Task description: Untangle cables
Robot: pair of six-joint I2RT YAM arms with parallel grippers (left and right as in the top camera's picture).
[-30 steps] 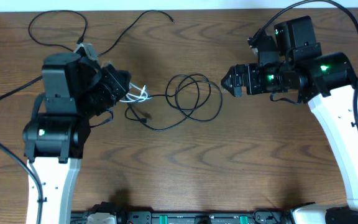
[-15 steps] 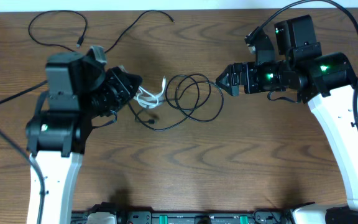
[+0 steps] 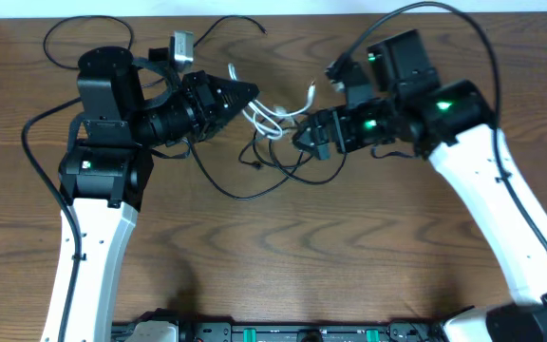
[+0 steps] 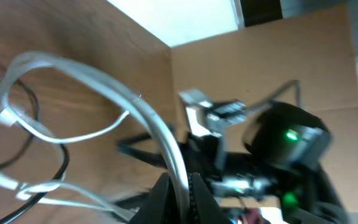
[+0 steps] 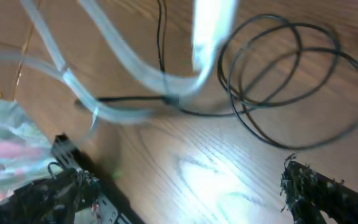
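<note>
Currently the left arm's fingers point(image 3: 247, 94) are clamped on the thin white cord point(image 3: 275, 116), held above the brown wooden table point(image 3: 349, 266). Right arm's fingers point(image 3: 306, 140) stand wide apart, just right of its loops, over the coiled black cord point(image 5: 291, 78). The white cord's long axis spans the 2 arms.

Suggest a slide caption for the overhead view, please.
Left gripper, shut on the white cable, faces the open right gripper over black cables.

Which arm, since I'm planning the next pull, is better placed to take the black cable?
Right: the right gripper, open, hangs over the black cable; the left gripper is shut on the white cable.
</note>
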